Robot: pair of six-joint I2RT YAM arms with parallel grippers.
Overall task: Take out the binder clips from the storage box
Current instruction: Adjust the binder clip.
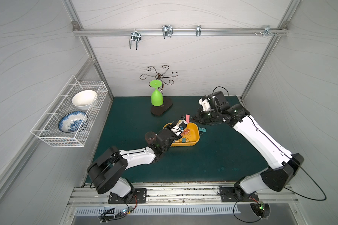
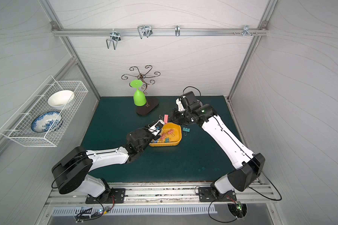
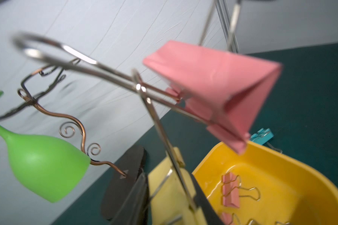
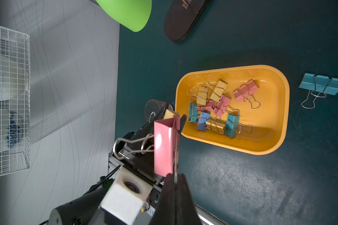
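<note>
Far to the left of the storage box (image 4: 265, 120), a white wire basket (image 1: 62, 141) on the wall holds a white bowl (image 1: 84, 100) and a blue-patterned dish (image 1: 72, 121). Just left of the box stands a clear tumbler (image 1: 150, 137). Over the box's far left corner, the left gripper (image 1: 184, 123) has its jaws narrowed onto a pale yellow clip (image 3: 162, 200) that fills the gap between them. Inside the box lie the binder clips (image 4: 215, 109), most in one heap. Above the box's far rim, the right gripper (image 1: 193, 118) is clamped tight on a wire handle of a large pink clip (image 4: 164, 148), which hangs in the air. Just right of the box, a teal clip (image 4: 320, 83) lies on the mat (image 1: 203, 155).
</note>
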